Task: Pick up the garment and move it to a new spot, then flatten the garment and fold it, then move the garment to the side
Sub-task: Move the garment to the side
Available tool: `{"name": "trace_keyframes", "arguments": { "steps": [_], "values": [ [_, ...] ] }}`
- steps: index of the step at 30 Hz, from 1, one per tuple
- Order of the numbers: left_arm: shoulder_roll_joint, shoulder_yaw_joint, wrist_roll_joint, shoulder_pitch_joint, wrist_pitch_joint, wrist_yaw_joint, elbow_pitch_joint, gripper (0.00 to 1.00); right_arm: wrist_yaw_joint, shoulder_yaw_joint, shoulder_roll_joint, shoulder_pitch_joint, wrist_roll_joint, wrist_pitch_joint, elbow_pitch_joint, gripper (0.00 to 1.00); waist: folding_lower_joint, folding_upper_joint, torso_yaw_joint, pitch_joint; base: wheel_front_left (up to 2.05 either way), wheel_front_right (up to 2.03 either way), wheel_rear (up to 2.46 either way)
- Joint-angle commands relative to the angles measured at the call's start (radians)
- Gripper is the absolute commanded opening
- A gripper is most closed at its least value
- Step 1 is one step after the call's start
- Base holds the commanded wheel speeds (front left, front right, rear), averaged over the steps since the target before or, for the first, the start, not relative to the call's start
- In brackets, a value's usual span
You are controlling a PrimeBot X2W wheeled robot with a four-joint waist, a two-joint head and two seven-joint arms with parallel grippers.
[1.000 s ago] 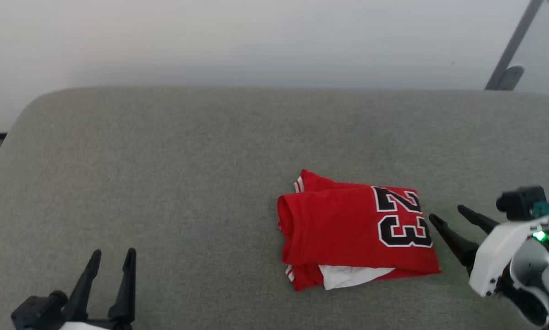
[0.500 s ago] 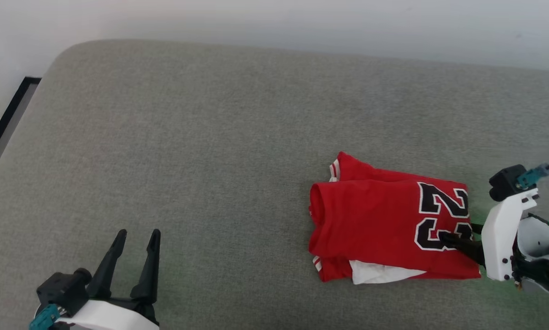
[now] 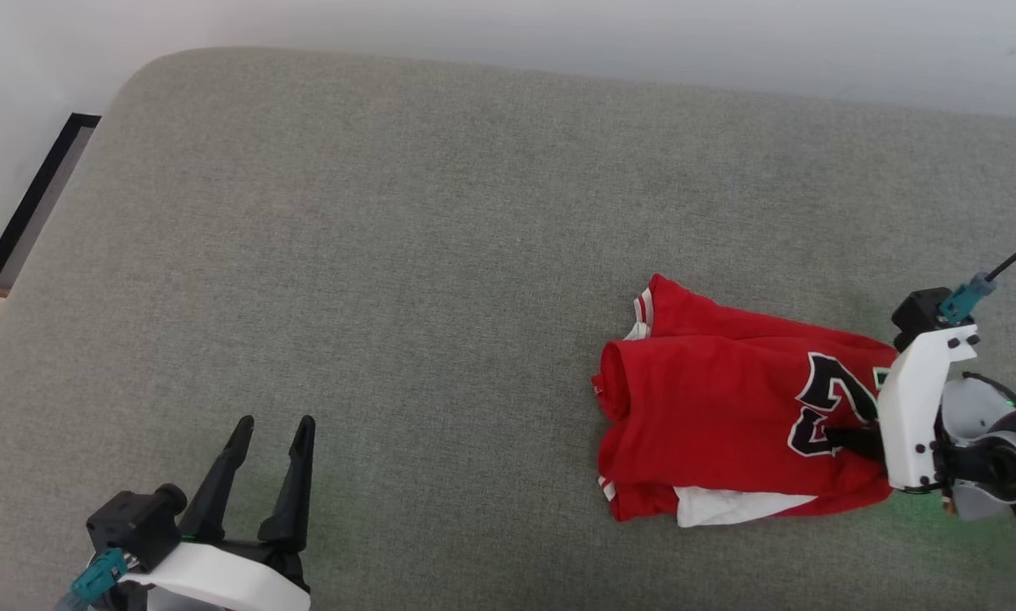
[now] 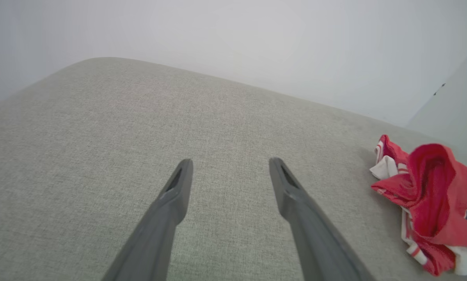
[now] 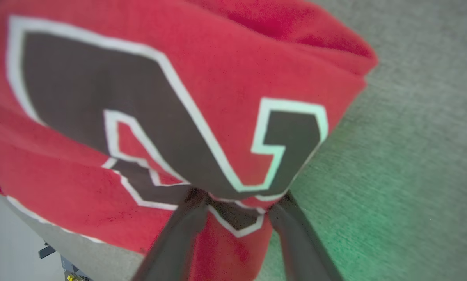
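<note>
The garment (image 3: 711, 407) lies folded on the grey cushion (image 3: 389, 255), a red T-shirt with black-and-white lettering up and a white sleeve poking out at its near edge. My right gripper (image 3: 840, 428) is at its right edge, one dark finger on top of the lettering and the other hidden behind the gripper's white body. In the right wrist view the two fingers (image 5: 190, 218) of the right gripper (image 5: 237, 203) pinch a fold of the garment (image 5: 178, 97), which bulges up. My left gripper (image 3: 270, 428) stands open over bare cushion at the lower left, far from the garment (image 4: 428, 187).
The grey cushion's rounded left edge drops to a dark floor strip (image 3: 32, 204). A pale wall (image 3: 558, 34) runs behind the cushion. Open cushion surface (image 4: 217, 117) lies left of and beyond the garment.
The camera has swung left and down. My right gripper went from open beside the garment's right edge to sliding onto it and closing on the cloth, which now bulges. The left gripper stays open.
</note>
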Motion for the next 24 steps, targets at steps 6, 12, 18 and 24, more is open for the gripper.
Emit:
{"name": "trace_keyframes", "arguments": {
  "steps": [6,12,18,24],
  "values": [
    [0.013,0.004,-0.019,-0.03,-0.005,-0.003,0.008,1.0,0.003,0.022,0.009,0.003,0.015,-0.031,-0.018,0.0,0.0,-0.0001,-0.018,0.006,0.0,0.0,0.0],
    [0.034,0.006,-0.024,-0.054,-0.005,-0.004,-0.004,1.0,0.003,-0.007,-0.045,-0.035,0.009,-0.054,-0.067,0.0,0.0,-0.0001,-0.059,0.011,0.0,0.0,0.0],
    [0.058,-0.015,-0.013,-0.097,-0.005,-0.004,-0.012,1.0,0.003,-0.02,-0.088,-0.077,-0.016,-0.069,-0.126,0.0,0.0,-0.0001,-0.112,0.026,0.0,0.0,0.0],
    [0.07,-0.037,-0.017,-0.152,-0.005,-0.004,-0.028,1.0,0.003,-0.042,-0.131,-0.112,-0.042,-0.092,-0.148,0.0,0.0,-0.0001,-0.161,0.045,0.0,0.0,0.0]
  ]
}}
